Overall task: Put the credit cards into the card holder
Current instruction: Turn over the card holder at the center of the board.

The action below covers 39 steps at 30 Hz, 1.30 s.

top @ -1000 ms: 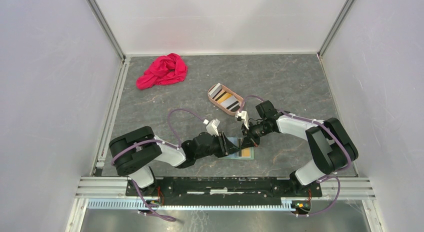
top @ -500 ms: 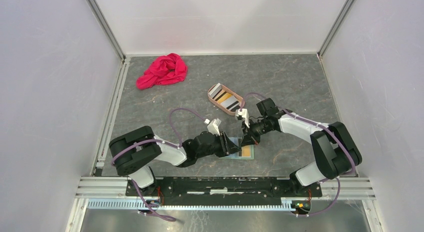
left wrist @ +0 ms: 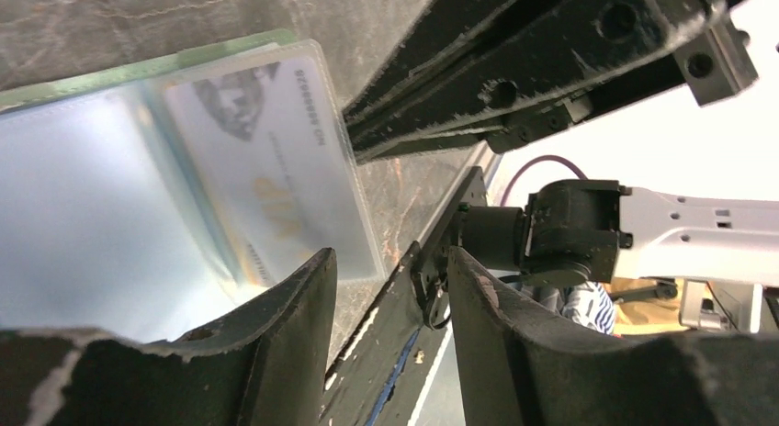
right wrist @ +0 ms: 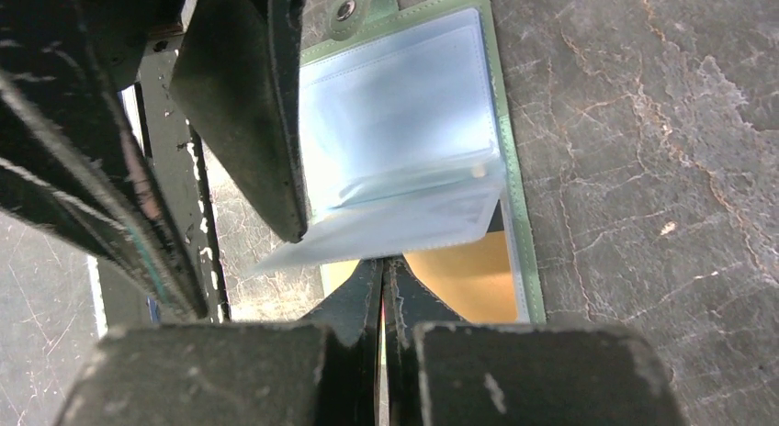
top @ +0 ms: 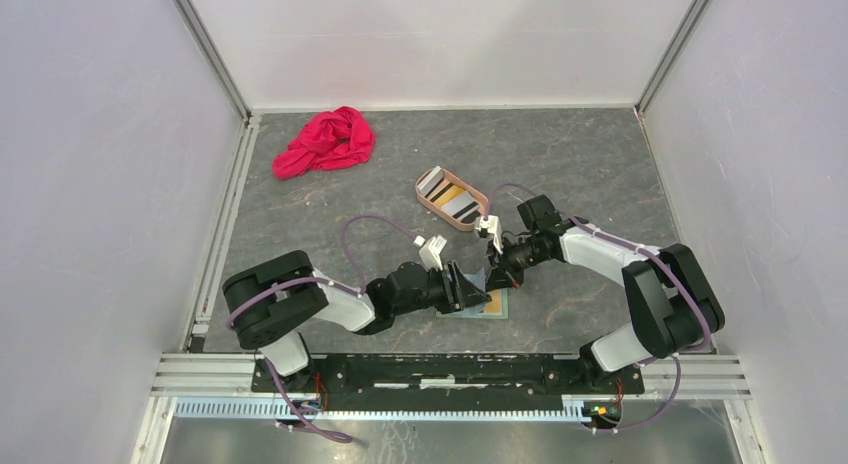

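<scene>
The card holder (top: 494, 307) lies open on the table between my two grippers, green-edged with pale blue clear pockets (right wrist: 395, 105) and a snap tab (right wrist: 347, 8). An orange card (right wrist: 468, 279) sits in its lower pocket. A white card (left wrist: 276, 169) shows inside a clear pocket leaf that is lifted off the holder. My left gripper (left wrist: 390, 270) is open over that leaf, nothing between its fingers (right wrist: 248, 105). My right gripper (right wrist: 383, 265) is shut, its tips against the lifted leaf's edge. More credit cards (top: 447, 195) lie in the oval tray (top: 470, 217).
A crumpled red cloth (top: 325, 142) lies at the back left. The tan oval tray stands just behind the grippers. White walls close the table on three sides, and the black base rail (top: 430, 369) runs along the near edge.
My left gripper's jaws have widened and it has edged slightly right. The right gripper has stayed shut at the holder, shifting only a little.
</scene>
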### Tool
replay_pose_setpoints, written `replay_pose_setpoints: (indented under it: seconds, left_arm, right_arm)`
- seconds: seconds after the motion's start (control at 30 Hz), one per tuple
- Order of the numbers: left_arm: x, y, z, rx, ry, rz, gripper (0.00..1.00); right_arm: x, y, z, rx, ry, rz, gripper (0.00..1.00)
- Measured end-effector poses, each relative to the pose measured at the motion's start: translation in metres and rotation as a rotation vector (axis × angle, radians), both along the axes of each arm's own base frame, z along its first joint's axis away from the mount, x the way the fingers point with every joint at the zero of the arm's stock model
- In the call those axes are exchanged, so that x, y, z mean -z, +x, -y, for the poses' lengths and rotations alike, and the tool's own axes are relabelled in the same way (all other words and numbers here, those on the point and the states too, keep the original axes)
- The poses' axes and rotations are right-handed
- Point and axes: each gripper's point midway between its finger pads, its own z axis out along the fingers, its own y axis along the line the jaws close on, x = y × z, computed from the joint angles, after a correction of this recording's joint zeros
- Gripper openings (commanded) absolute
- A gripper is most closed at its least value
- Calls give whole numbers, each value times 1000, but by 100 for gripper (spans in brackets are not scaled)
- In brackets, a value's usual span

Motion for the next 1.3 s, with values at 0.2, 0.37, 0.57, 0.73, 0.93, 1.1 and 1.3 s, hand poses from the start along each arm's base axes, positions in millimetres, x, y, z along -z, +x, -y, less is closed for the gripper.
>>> replay_pose_setpoints:
  seconds: [0.2, 0.37, 0.57, 0.73, 0.93, 1.1, 1.3]
  left_arm:
    - [-7, -4, 6, 34, -41, 11, 55]
    - [-11, -5, 7, 38, -57, 19, 56]
    - [-27, -3, -7, -6, -84, 50, 57]
    - [-66, 4, -17, -58, -133, 138, 58]
    - [-91, 6, -45, -127, -169, 232, 60]
    - [-104, 11, -60, -175, -152, 298, 61]
    - [-120, 12, -79, -214, -132, 363, 61]
  right_arm:
    - [0, 4, 5, 23, 1, -6, 2]
    - [0, 6, 8, 38, 2, -9, 3]
    - [0, 13, 15, 72, 3, -11, 4]
    - [-1, 19, 20, 101, 5, -10, 5]
    - [-2, 20, 21, 109, 14, -13, 5]
    - [-4, 20, 20, 106, 24, -16, 6]
    - [-5, 20, 21, 108, 30, -16, 6]
